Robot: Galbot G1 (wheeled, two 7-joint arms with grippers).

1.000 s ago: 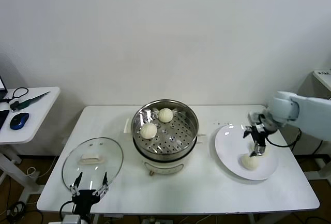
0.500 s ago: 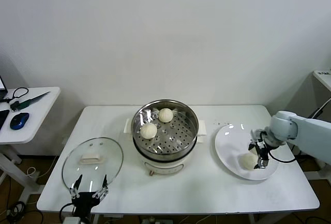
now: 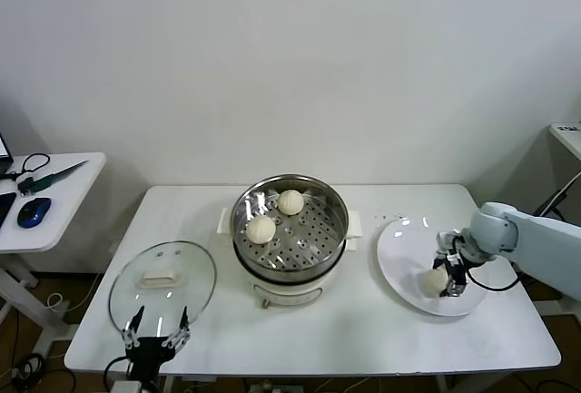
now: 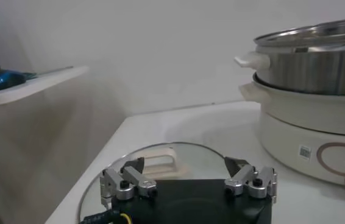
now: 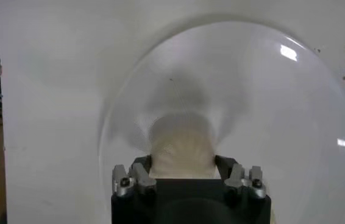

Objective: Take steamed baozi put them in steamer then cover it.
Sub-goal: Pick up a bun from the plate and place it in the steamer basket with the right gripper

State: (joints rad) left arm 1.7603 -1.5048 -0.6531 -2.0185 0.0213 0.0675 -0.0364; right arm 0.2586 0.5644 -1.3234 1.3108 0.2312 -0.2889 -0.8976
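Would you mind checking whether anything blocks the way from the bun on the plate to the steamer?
Nothing visible does: the bun sits between the right pincer's fingers on the plate, bare table lies between, and the steamer stands uncovered.

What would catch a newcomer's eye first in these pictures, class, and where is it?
Centre of the table: the shiny steamer, uncovered, with two baozi on its tray. To its right, the right pincer straddles a lone bun on the white plate. At front left lies the glass cover, the left pincer open at its near rim.
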